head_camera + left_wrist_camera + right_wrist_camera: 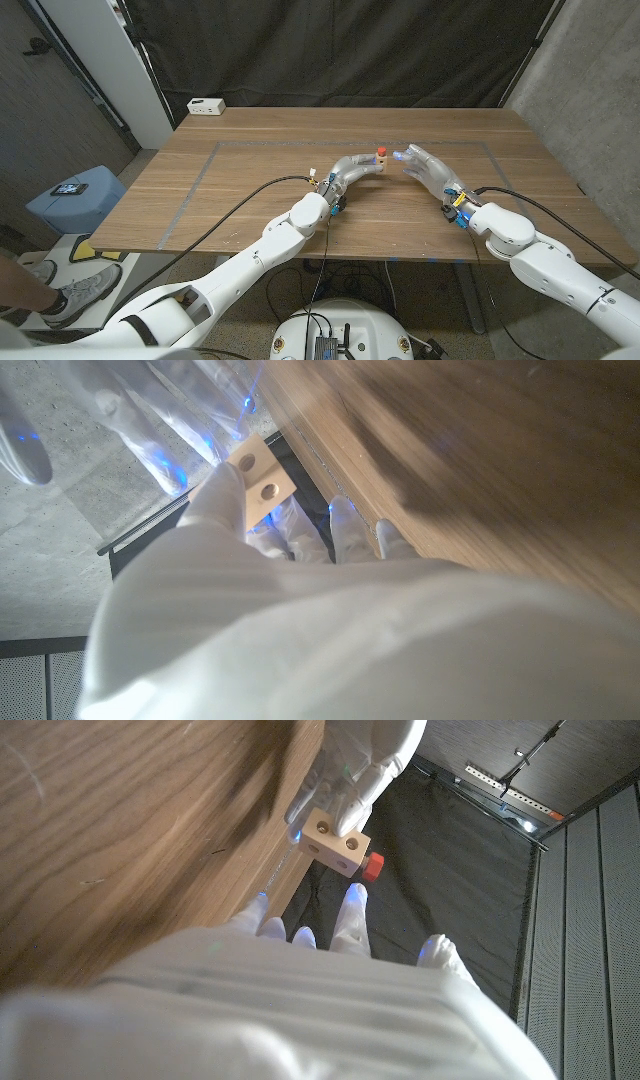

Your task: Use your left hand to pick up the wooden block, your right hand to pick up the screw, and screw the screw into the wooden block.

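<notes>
Left hand (355,168) raised over mid-worktop (250,190), gripping wooden block (381,160); red screw (382,150) seated on top of block. Holes in block face (258,476) plain from left wrist view; red screw head (372,867) at block's side from right wrist view. Right hand (425,167) just beside, fingers spread, holding nothing.

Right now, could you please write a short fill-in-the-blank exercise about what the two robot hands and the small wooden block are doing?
1. The small pale wooden block is held by the robot's ____ hand.
2. The screw sitting in the block has a head of ____ colour.
3. The right hand holds ____ in its fingers.
4. The white power strip lies near the table's far ____ corner in the head view.

Missing words: left; red; nothing; left
</notes>
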You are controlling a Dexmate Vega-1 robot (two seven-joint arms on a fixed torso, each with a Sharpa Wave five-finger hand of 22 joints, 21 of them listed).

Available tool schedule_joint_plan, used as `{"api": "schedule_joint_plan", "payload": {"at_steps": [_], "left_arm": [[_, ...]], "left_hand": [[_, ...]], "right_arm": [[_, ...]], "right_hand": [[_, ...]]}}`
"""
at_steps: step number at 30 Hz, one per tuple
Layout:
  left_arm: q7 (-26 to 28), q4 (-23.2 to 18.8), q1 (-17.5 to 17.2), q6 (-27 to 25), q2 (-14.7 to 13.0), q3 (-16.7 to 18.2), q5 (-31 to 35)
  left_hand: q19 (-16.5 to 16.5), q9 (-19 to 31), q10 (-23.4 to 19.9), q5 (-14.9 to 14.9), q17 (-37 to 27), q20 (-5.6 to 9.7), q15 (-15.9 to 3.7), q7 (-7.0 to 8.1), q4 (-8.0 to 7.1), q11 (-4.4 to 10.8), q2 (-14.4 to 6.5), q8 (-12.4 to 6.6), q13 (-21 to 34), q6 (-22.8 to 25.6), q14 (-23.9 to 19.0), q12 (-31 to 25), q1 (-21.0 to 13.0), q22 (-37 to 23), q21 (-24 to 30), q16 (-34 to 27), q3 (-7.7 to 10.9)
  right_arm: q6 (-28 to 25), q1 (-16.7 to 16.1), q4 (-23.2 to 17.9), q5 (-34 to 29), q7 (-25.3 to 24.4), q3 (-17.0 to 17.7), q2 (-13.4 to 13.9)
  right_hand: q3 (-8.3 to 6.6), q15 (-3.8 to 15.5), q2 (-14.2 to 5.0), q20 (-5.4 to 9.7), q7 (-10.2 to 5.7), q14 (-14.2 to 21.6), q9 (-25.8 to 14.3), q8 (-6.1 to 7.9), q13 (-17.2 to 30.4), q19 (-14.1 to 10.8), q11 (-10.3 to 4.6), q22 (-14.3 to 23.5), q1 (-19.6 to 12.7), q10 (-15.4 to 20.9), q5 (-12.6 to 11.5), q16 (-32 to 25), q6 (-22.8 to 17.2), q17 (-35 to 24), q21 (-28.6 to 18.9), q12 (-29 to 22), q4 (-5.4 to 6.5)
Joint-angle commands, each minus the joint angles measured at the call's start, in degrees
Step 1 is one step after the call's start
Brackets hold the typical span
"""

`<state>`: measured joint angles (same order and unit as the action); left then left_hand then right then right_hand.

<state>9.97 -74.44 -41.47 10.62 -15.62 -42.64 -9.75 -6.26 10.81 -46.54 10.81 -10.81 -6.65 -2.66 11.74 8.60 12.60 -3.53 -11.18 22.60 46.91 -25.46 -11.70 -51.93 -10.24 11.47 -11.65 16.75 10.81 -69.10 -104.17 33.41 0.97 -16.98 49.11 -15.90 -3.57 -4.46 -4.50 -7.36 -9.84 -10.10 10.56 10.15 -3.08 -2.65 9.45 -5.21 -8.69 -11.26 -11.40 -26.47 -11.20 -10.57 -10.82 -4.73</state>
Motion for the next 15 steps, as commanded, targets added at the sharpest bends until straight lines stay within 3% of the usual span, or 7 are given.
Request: {"api": "schedule_joint_plan", "payload": {"at_steps": [1, 15], "left_arm": [[0.06, -0.07, -0.01, -0.23, -0.02, -0.06, 0.0], [0.23, -0.38, -0.11, -0.39, -0.1, -0.11, 0.19]], "left_hand": [[0.0, 0.14, 0.27, 0.11, -0.07, -0.41, -4.32, -0.09, -0.17, -0.03, -0.06, -0.34, 0.05, 0.41, 0.21, -0.38, 0.45, -0.26, 0.17, -0.23, 0.04], [0.04, 0.14, 0.22, 0.09, -0.08, -0.45, -4.42, -0.1, -0.18, -0.01, -0.03, -0.36, 0.06, 0.45, 0.23, -0.43, 0.54, -0.26, 0.17, -0.23, 0.03]], "right_arm": [[0.28, 1.15, 1.22, -0.8, 0.37, 0.06, -0.12], [-0.22, 4.44, 3.69, -0.66, 2.84, -1.29, -0.82]], "right_hand": [[-0.23, -0.37, 0.07, -0.4, 0.08, -3.43, -0.02, -0.46, 0.17, -0.01, 0.55, 0.19, 0.29, -0.25, -0.25, -0.24, 1.11, -0.19, -0.11, -0.11, 0.3], [-0.05, -1.75, 0.42, -0.99, -0.4, -4.41, -0.01, -1.11, 0.2, 1.22, 2.46, 0.22, 0.8, -1.81, -0.29, 0.07, 5.51, -0.27, 0.19, 0.34, 0.4]]}}
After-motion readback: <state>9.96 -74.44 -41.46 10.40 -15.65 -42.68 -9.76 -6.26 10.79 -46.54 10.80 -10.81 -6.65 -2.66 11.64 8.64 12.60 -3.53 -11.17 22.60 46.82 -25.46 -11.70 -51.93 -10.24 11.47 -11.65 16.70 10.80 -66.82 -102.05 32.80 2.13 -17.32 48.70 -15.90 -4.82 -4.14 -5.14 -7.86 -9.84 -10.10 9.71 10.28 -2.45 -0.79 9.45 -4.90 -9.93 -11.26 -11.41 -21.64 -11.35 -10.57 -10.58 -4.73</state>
